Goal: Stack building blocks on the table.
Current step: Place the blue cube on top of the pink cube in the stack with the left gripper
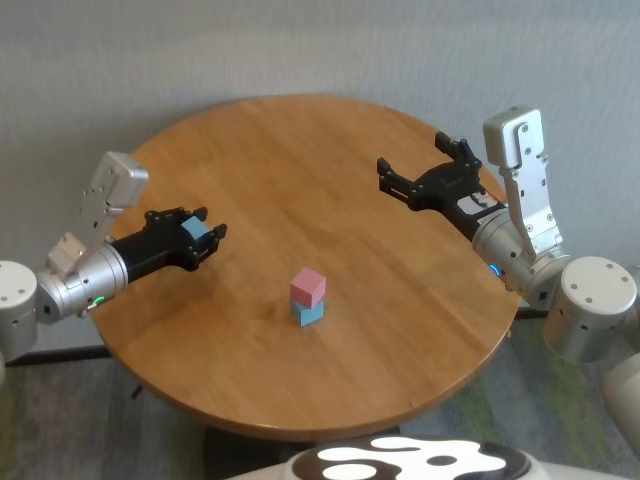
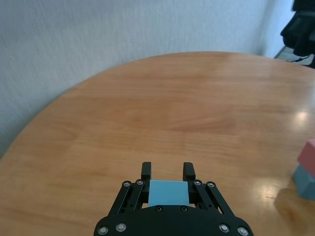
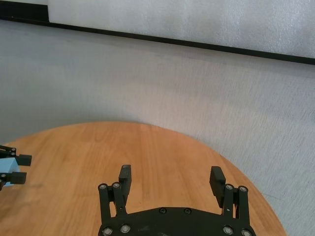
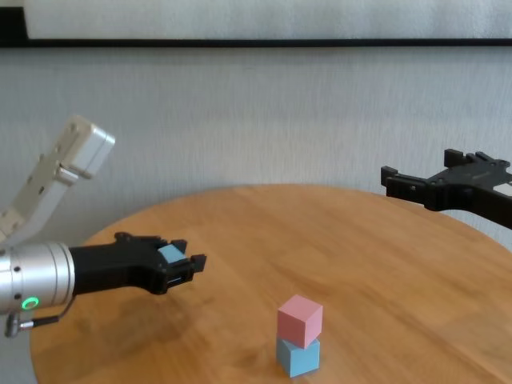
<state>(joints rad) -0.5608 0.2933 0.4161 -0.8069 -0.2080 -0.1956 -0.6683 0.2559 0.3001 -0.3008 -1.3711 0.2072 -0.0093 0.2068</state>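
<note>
A pink block (image 1: 308,286) sits on top of a light blue block (image 1: 308,313) near the front middle of the round wooden table (image 1: 300,170); the stack also shows in the chest view (image 4: 299,320) and at the edge of the left wrist view (image 2: 307,157). My left gripper (image 1: 208,238) is shut on the second light blue block (image 1: 196,231), held above the table's left side, left of the stack and apart from it; the block shows between the fingers in the left wrist view (image 2: 168,192). My right gripper (image 1: 415,165) is open and empty above the table's right side.
A grey wall stands behind the table. The table's far half is bare wood. The robot's white and black body (image 1: 410,462) shows below the table's front edge.
</note>
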